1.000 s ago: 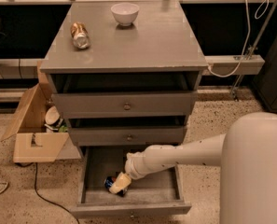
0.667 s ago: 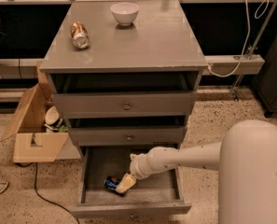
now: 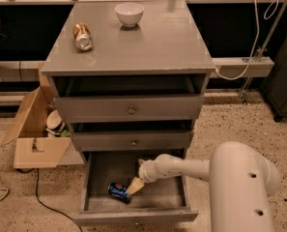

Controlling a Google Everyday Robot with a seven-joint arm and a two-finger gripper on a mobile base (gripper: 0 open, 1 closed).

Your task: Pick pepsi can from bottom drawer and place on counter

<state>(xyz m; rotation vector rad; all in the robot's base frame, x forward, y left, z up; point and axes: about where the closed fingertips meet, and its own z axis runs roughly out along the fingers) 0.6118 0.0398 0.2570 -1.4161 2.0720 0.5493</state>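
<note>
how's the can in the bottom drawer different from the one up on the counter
Colour: the pepsi can is blue; the brownish-gold can is gold and silver.
Place: the pepsi can lies in the open bottom drawer; the brownish-gold can lies on the counter, on its left side.
Company: the gripper is down in the drawer right at the pepsi can; the brownish-gold can has no gripper near it.
Both lie on their sides.

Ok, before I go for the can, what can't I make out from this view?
All in the camera view:
- Whether the gripper, low in the bottom drawer, touches the pepsi can; their outlines merge.
- The can's right end, covered by the gripper.
- The top drawer's inside, dark under the counter overhang.
- The cardboard box contents, too small to name.
</note>
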